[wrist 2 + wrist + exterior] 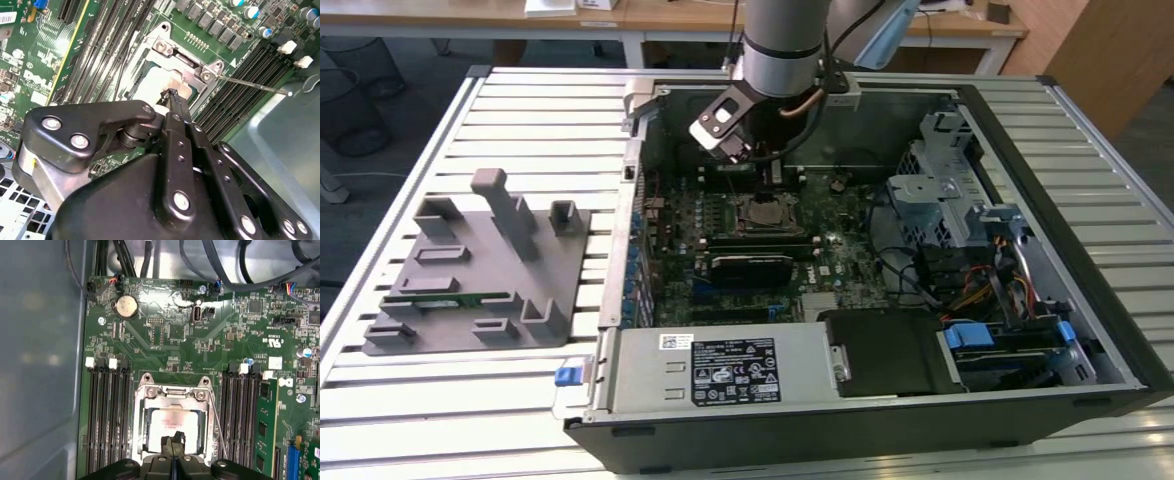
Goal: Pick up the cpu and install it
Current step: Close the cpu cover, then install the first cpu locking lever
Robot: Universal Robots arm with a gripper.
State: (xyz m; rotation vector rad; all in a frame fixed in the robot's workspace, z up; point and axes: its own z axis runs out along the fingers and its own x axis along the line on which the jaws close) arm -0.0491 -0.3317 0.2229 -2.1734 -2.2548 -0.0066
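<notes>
Open computer case (854,435) lay on its side on a slatted metal table (494,110). A grey tray (467,260) sat beside it toward the exterior view's left, with a green memory stick (447,298) in one of its slots. Wooden desks (667,15) and a wire bin (347,90) stood behind the table.

Arm (787,40) pointed down into the case, over the motherboard (761,240). Gripper (173,441) faced the board with its fingers pressed together and nothing visible between them, tips right over the cpu (172,422). The cpu sat flat inside the socket frame (142,405), silver top up, with a thin lever (216,425) alongside and memory slots on either side.

Couldn't tell whether the tips touched the cpu or hung just above it. The gripper body covered the cpu's near edge in both wrist views. In the exterior view the fingertips showed below the wrist, and the cpu was hard to make out there.
</notes>
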